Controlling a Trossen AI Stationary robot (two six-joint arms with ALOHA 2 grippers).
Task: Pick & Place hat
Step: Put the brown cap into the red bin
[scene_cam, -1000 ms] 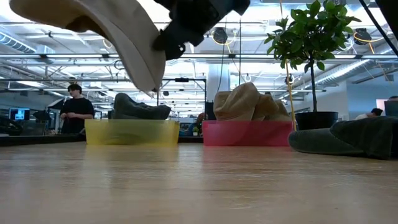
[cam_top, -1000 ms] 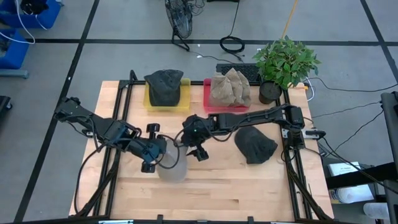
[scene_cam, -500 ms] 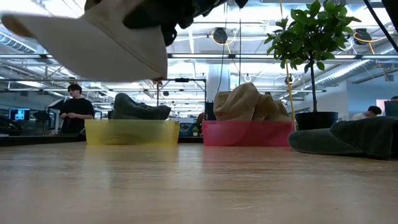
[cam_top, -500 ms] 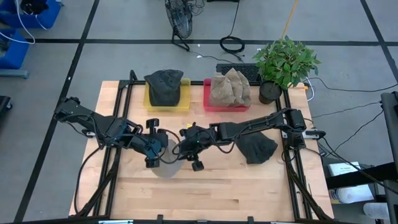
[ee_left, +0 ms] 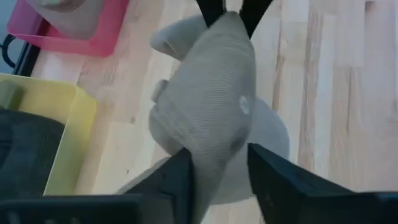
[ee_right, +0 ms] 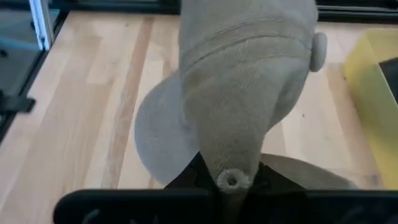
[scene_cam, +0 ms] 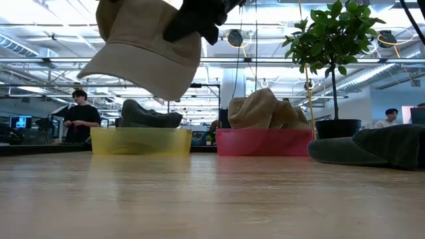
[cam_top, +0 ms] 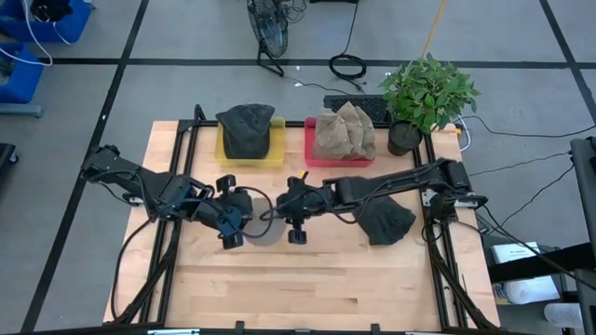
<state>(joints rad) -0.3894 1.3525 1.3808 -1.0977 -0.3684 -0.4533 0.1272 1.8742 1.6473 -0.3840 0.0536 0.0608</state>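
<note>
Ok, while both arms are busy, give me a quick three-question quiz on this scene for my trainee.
1. True or false: the beige cap rests on the table.
2. Which tool grips the cap? A: left tool only. B: right tool only. C: both.
3. What colour is the bin holding the tan hats?

Key: 1 false, it hangs in the air above the table. 2 B. 3 pink.
</note>
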